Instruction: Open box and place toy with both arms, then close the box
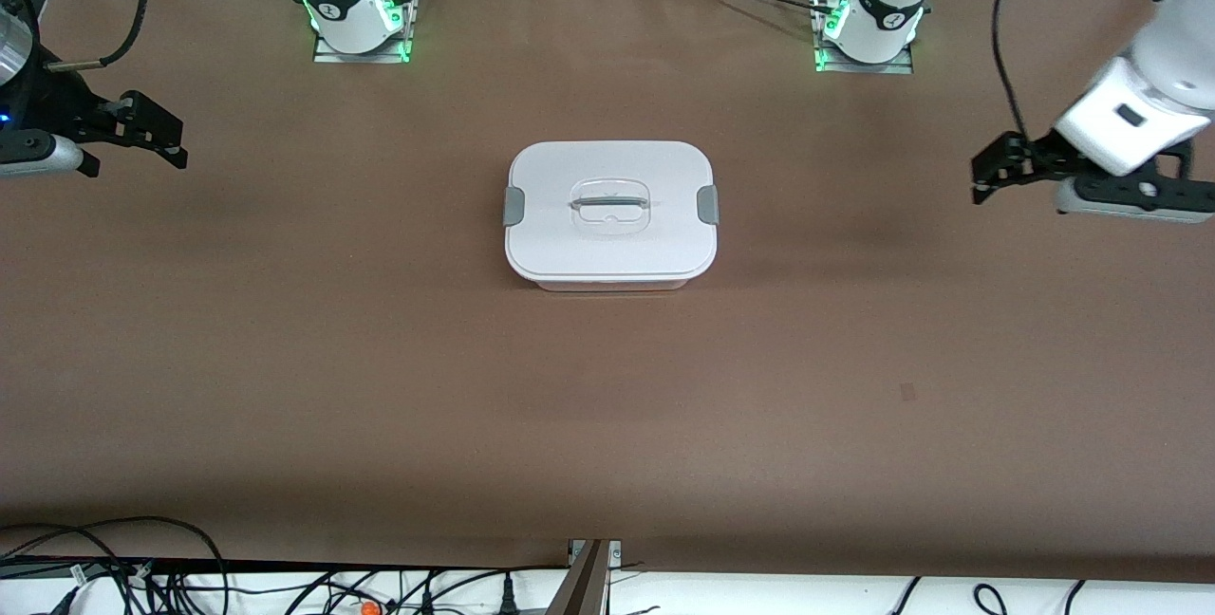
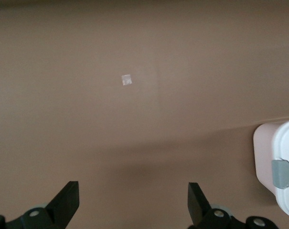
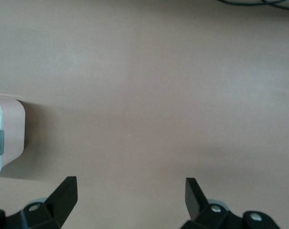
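The box [image 1: 610, 216] sits shut in the middle of the brown table, its white lid on and a grey clip [image 1: 514, 206] at each end. A grey handle [image 1: 609, 205] lies in the lid's recess. My left gripper [image 1: 982, 180] hovers open over the table at the left arm's end, well apart from the box. My right gripper [image 1: 178, 142] hovers open at the right arm's end, equally far off. Each wrist view catches one end of the box [image 2: 278, 167] [image 3: 10, 138] past the open, empty left gripper [image 2: 133, 191] and right gripper [image 3: 131, 186]. The toy is out of view.
The two arm bases [image 1: 356, 12] [image 1: 869, 22] stand along the table edge farthest from the front camera. Cables [image 1: 142, 568] trail along the nearest edge. A small pale patch [image 2: 127, 79] marks the table surface toward the left arm's end.
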Tool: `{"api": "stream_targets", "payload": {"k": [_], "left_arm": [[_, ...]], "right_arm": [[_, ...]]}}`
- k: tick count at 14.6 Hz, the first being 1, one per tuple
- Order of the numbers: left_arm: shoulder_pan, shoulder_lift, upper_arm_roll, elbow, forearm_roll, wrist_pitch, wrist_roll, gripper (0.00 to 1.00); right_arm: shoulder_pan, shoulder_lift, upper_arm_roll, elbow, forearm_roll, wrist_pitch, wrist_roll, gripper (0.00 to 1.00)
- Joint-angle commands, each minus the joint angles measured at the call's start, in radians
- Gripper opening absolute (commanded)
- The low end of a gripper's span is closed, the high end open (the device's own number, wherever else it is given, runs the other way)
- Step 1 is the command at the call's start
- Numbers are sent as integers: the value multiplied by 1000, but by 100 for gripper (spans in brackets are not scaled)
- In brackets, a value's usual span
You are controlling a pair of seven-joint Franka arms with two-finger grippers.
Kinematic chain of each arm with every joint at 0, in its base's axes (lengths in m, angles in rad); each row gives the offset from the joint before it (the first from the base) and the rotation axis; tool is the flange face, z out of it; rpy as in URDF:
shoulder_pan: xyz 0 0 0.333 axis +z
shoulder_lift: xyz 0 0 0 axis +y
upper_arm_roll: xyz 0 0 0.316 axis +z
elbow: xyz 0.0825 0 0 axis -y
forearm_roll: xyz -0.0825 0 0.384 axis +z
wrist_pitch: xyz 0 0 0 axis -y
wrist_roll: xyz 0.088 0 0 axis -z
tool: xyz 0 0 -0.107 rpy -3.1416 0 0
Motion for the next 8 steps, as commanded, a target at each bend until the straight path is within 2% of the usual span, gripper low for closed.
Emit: {"api": "stream_targets", "payload": {"k": [1, 8], "left_arm": [[36, -16, -43, -35, -15, 20, -17, 100], [20, -25, -37, -36, -13, -8, -17, 100]], "right_arm": [[-3, 9, -1, 21, 14, -1, 8, 100], [2, 9, 1, 19, 15, -1, 13, 100]]}}
